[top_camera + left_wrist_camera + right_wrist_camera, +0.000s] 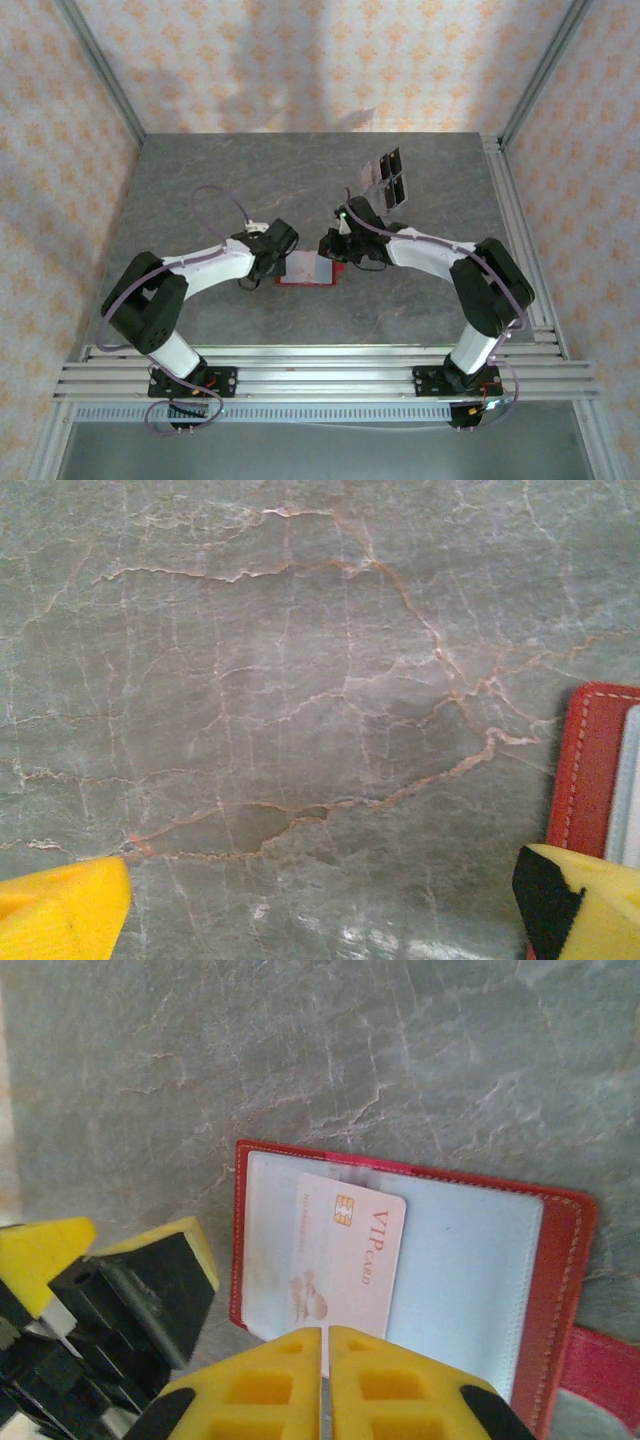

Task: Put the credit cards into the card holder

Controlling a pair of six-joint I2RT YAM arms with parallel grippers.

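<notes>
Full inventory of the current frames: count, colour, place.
card holder: 1, red with pale lining, open flat at table centre between the arms
credit card: 1, pale pink, marked VIP, on the holder's lining
clear stand: 1, holding dark rectangles, far side, right of centre
table: 1, grey marble
left end effector: 1, yellow fingers, open, beside the holder's edge
right end effector: 1, yellow fingers, shut above the card's near edge

Pink VIP card on the open red card holder, near edge under the closed right gripper
</notes>
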